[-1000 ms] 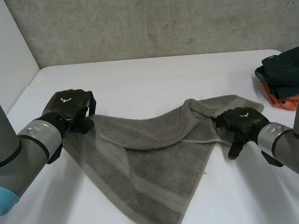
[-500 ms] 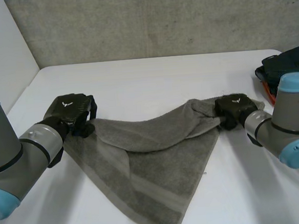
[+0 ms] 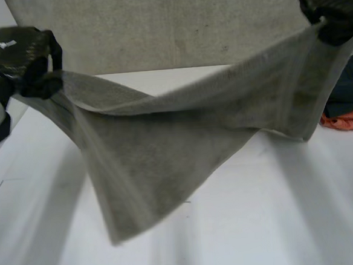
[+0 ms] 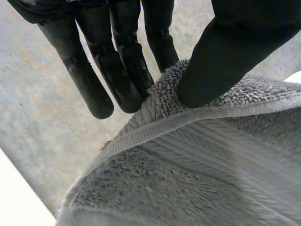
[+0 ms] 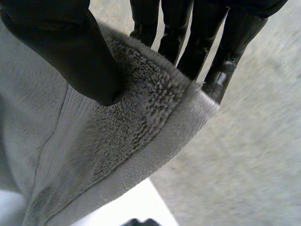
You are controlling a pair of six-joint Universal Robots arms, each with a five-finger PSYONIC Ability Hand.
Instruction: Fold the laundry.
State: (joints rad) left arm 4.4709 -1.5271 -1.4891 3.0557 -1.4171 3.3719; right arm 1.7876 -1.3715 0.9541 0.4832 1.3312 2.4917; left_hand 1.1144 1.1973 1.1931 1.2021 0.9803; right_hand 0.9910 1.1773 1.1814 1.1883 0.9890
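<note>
1. We see the left hand [image 3: 17, 59] at 10 o'clock and the right hand [image 3: 331, 3] at 2 o'clock. Each presses its thumb against its fingers, clamped on an upper corner of the grey towel [image 3: 164, 133].
2. 0.5 seconds ago the towel lay bunched on the white table [image 3: 274, 223]. Now both hands have risen and spread, so it hangs stretched between them.
3. We judge it is being opened out, ready to lay flat for folding.
4. A dark clothes stack [image 3: 349, 84] sits at 3 o'clock.
</note>
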